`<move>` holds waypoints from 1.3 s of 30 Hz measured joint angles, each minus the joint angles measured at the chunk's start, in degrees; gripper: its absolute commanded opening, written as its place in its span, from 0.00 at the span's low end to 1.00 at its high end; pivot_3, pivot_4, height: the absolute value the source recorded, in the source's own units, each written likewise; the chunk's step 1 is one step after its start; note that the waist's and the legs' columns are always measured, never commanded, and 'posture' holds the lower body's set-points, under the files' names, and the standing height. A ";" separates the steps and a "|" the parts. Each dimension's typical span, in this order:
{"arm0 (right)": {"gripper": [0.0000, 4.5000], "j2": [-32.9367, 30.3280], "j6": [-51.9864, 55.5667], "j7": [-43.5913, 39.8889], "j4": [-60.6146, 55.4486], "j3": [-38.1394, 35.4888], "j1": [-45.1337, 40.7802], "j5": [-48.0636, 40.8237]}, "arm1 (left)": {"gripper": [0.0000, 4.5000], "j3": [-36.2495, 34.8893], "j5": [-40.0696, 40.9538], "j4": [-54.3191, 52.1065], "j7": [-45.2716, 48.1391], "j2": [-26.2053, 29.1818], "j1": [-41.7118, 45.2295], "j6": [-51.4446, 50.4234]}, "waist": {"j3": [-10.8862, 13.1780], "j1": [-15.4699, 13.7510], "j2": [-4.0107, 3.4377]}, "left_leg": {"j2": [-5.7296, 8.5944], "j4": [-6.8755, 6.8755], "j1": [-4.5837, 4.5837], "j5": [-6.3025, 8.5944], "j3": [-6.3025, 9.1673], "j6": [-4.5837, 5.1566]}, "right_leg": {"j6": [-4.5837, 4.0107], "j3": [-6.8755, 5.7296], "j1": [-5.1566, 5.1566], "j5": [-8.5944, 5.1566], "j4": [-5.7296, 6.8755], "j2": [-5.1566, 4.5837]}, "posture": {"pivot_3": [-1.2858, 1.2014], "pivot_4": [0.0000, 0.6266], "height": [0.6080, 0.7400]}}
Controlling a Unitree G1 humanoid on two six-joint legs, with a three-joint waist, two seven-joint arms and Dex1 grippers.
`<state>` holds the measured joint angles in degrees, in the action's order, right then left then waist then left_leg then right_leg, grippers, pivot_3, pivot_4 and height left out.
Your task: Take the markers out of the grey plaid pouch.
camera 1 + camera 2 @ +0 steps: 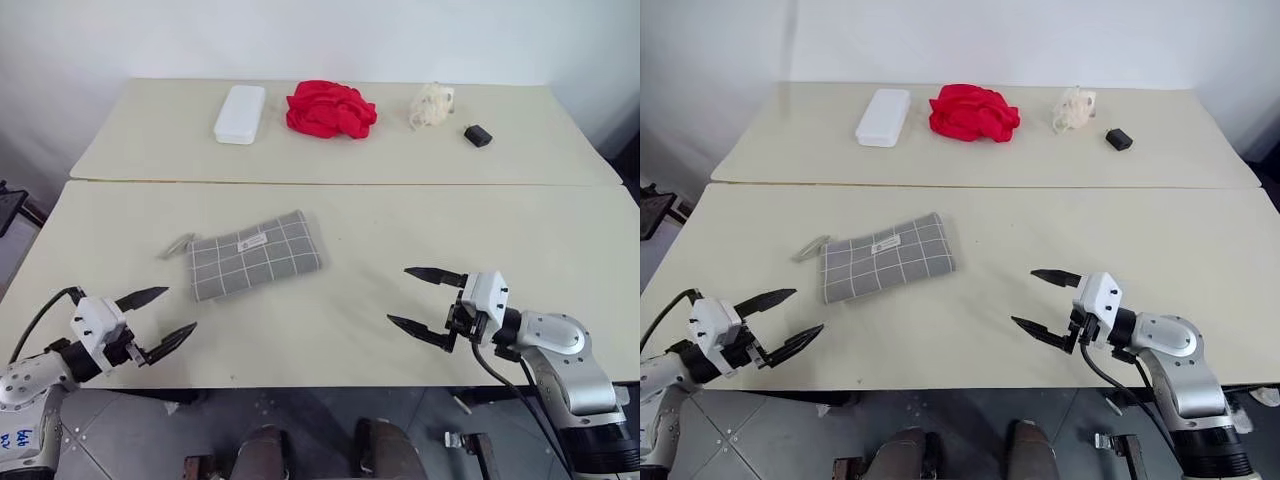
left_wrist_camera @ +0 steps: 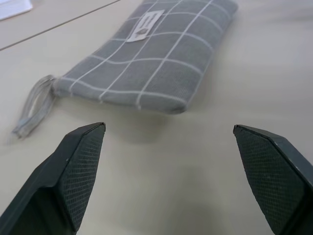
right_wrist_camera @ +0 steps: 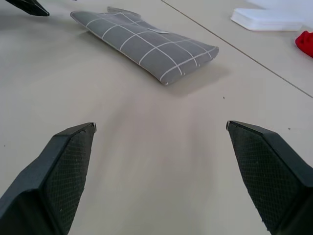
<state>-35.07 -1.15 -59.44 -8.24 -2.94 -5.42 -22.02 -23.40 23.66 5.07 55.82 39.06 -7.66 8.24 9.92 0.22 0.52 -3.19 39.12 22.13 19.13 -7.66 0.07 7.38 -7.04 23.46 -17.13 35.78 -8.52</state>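
Grey plaid pouch (image 1: 255, 255), small white label (image 2: 144, 28), print unreadable

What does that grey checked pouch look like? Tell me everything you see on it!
The grey plaid pouch is a flat rectangle of soft-looking grey cloth crossed by thin white lines. A small white label sits on top, and a pale zip cord loops from one end. It looks closed and lies slightly askew on the near table. Nothing else touches it.
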 measured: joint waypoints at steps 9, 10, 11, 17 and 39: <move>1.00 1.43 4.25 1.83 -2.83 0.42 -0.70 -1.74 | 0.99 -0.55 5.01 -2.35 1.44 0.65 -2.15 -9.13 | 0.00 0.06 0.00 | -0.01 0.00 0.00 0.00 0.00 0.00 | 0.00 0.02 0.02 0.00 0.02 0.00 | 0.52 0.24 1.00; 1.00 1.52 5.34 2.14 -3.57 0.63 -1.21 -2.15 | 0.99 -0.47 7.08 -2.98 2.02 1.91 -3.05 -13.47 | 0.00 0.10 0.00 | -0.02 0.00 -0.01 0.00 0.00 0.00 | -0.01 0.04 0.05 -0.01 0.06 0.01 | 0.52 0.24 1.00; 0.96 1.51 6.88 2.32 -4.52 1.42 -2.43 -2.29 | 1.00 -0.24 10.27 -3.77 2.58 6.25 -4.70 -22.75 | 0.04 0.34 0.12 | -0.12 0.00 0.00 -0.01 0.01 -0.04 | -0.06 0.05 0.09 -0.03 0.12 0.10 | 0.52 0.24 1.00; 0.56 1.45 13.50 5.16 -7.49 6.64 -11.58 0.18 | 1.00 -6.11 18.62 -1.85 -0.22 11.78 -0.77 -44.35 | 0.09 0.62 -0.16 | -0.13 0.00 -0.10 0.00 0.30 -0.08 | -0.08 0.17 0.12 -0.04 0.18 0.10 | 0.52 0.24 1.00; 0.01 23.46 8.86 23.70 22.37 20.40 -36.46 22.27 | 1.00 -5.98 24.53 14.08 -21.33 7.05 32.31 -80.92 | 0.01 2.15 0.05 | -0.08 -0.02 -0.01 -0.06 -0.13 -0.24 | -0.09 0.15 0.22 -0.05 0.29 0.17 | 0.52 0.24 1.00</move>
<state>-11.61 7.70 -35.74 14.13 17.47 -41.89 0.25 -29.38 48.18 19.15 34.48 46.11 24.66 -72.68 9.94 2.37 0.56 -3.27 39.10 22.12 19.07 -7.79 -0.17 7.29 -6.89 23.69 -17.18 36.07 -8.35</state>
